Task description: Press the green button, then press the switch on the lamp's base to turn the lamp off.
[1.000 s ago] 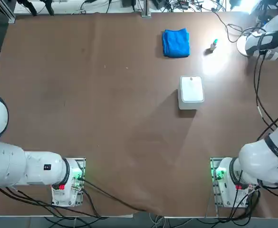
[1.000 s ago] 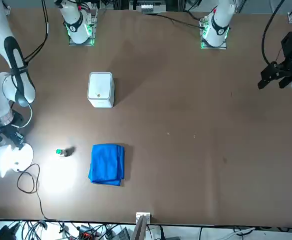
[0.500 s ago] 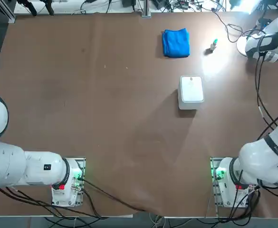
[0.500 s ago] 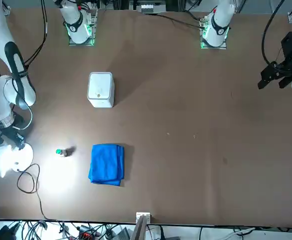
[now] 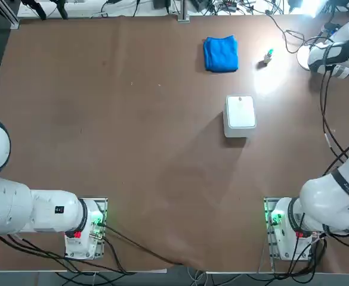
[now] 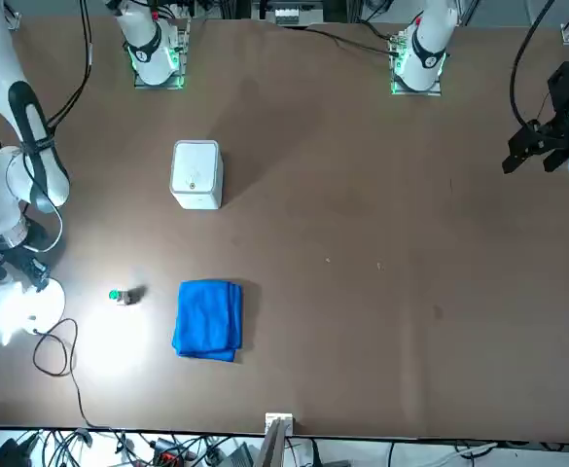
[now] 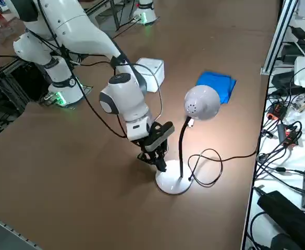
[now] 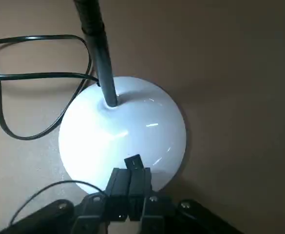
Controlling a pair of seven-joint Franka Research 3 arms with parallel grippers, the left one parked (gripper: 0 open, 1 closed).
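The lamp's base is a flat white disc with a thin black neck and a black cord. My right gripper is shut, and its tips rest on the rim of the disc. Just past the tips a small dark mark shows on the disc, seemingly the switch. The lamp head is lit and throws a bright patch on the table. The green button stands apart on the table, between the lamp and the blue cloth; it also shows as the button in the front view.
A white rounded square box stands mid-table, nearer the arms' bases than the cloth. The lamp's cord loops toward the far table edge, where cables and plugs lie. My right arm's wrist covers part of the lamp from above.
The right wrist shifted slightly toward the lamp base, then held still over the last half second. The lamp stays lit throughout.
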